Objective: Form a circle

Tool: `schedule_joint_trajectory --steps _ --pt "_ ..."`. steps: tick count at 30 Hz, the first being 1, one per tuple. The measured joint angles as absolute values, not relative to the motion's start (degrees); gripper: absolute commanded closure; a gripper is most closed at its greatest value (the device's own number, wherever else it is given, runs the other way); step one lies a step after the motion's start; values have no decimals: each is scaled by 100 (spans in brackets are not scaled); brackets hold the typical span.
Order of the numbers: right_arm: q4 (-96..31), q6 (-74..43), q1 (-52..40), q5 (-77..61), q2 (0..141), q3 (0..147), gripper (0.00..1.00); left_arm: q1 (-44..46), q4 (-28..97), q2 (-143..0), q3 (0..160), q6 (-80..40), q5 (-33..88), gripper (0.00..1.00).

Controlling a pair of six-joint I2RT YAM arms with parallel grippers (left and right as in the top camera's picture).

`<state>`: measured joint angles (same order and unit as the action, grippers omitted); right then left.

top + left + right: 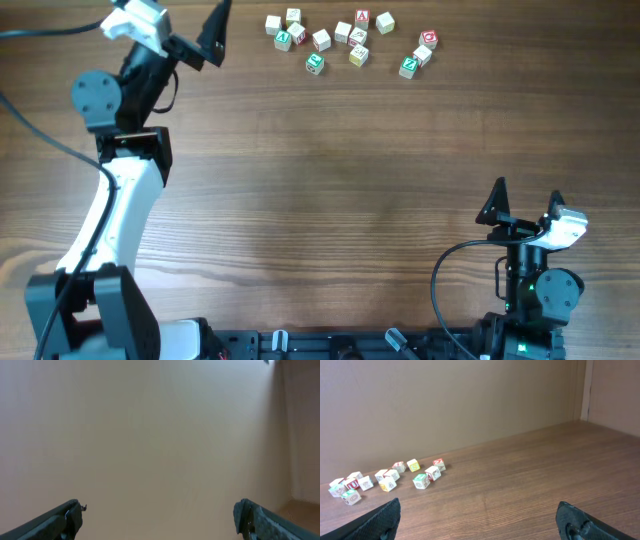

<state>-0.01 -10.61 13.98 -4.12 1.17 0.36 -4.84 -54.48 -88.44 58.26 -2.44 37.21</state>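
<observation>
Upper left: left gripper (207, 38) spread wide, empty; from its wrist, only blank wall (160, 435). Top centre: alphabet cubes (343, 33) in a loose scatter, visible from right wrist too. Lower right: right gripper (527, 192) wide apart, empty.

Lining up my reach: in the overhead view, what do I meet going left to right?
left gripper → larger cluster of alphabet cubes → smaller group of three cubes → right gripper

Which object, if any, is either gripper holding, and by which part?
Nothing is held. The left gripper and the right gripper both stand open and empty; the alphabet cubes lie loose, apart from both.
</observation>
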Motion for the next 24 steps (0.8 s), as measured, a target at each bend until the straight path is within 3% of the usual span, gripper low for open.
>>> schedule_joint_trajectory --steps 5,10,17,24 --pt "-1 -1061 1398 -412 117 36 0 -482 -4906 -8884 5935 -670 3817 0" --pt "1 -1061 1398 -410 117 36 0 -462 -2630 -8908 7102 -1236 3424 0" --pt "1 -1061 1398 -410 117 36 0 204 115 -8912 10114 -1444 2744 0" --pt "-1 -1061 1398 -412 117 36 0 1031 -460 -9623 11048 -1057 1581 0"
